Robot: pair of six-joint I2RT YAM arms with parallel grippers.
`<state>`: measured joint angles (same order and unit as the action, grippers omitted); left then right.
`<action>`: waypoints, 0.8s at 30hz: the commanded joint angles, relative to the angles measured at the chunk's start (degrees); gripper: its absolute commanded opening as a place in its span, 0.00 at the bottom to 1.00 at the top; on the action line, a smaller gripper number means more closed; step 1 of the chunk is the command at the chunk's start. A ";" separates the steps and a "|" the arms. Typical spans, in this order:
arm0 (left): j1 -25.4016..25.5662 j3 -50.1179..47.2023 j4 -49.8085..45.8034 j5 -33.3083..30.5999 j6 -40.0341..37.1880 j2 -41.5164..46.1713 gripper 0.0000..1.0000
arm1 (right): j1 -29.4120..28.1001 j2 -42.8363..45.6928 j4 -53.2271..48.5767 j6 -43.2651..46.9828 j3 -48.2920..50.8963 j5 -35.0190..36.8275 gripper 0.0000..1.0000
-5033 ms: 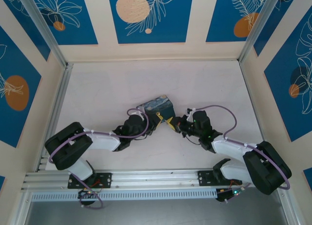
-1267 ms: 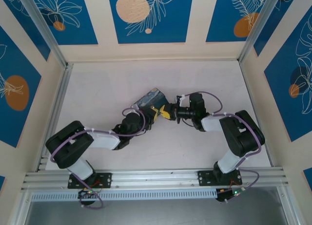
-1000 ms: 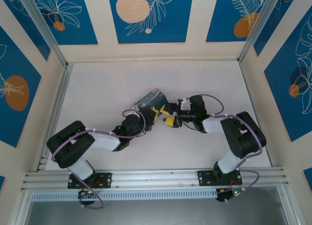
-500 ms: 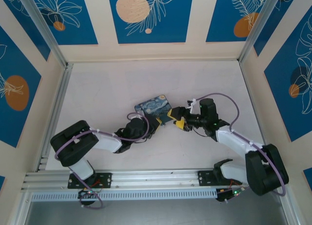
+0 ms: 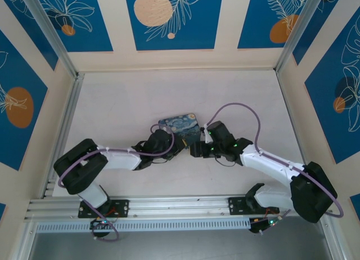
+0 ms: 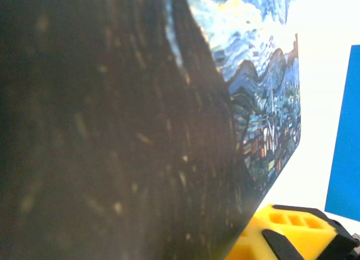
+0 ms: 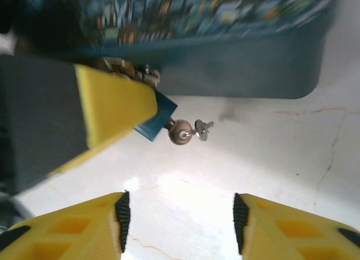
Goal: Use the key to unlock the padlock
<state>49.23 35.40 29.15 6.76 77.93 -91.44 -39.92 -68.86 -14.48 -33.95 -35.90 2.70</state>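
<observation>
Top external: the left gripper (image 5: 178, 140) is pressed up to the near side of the painted box (image 5: 180, 125). The right gripper (image 5: 195, 149) sits just to its right, close by the box's near right corner. We cannot resolve the lock hardware at this scale.

Left wrist: the dark part of the box's painted lid lies directly ahead of the gripper, very close, with the rest of the picture up and to the right. One yellow finger (image 6: 287, 234) shows low on the right, under the box's lower edge. We cannot tell whether this gripper is clamped on the box or merely against it.

Right wrist: the right gripper's two fingers stand wide apart, with nothing between them and bare table (image 7: 185, 187) below. Ahead of the gap, clear of both fingers, the padlock (image 7: 179, 131) hangs at the box front, its blue body partly behind the left gripper's yellow finger. The key (image 7: 202, 128) sticks out of the padlock's round silver end, pointing right
</observation>
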 commanded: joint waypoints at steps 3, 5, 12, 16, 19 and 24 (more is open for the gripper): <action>-1.06 3.07 -3.36 5.63 -2.19 0.57 0.00 | -4.64 -2.07 0.13 6.99 -1.67 13.56 0.48; -1.31 3.49 -3.72 6.39 -2.20 0.35 0.00 | -5.36 -2.29 1.49 8.13 -1.14 15.44 0.47; -2.03 4.67 -4.56 9.26 -2.01 -0.10 0.00 | -7.34 -1.73 9.02 13.77 2.57 17.13 0.45; -2.21 5.48 -5.06 10.34 -2.08 -0.13 0.00 | -8.46 -1.85 12.51 15.85 4.33 16.80 0.44; -2.25 5.73 -5.24 10.79 -2.17 -0.16 0.00 | -8.80 -2.15 13.68 16.19 5.34 17.49 0.44; -2.30 6.09 -5.40 11.29 -2.17 -0.39 0.00 | -9.51 -3.09 14.19 16.39 5.70 21.23 0.43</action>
<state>47.51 39.40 23.81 15.59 76.31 -91.46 -48.71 -71.40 -2.87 -19.20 -31.00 20.18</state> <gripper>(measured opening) 0.083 0.436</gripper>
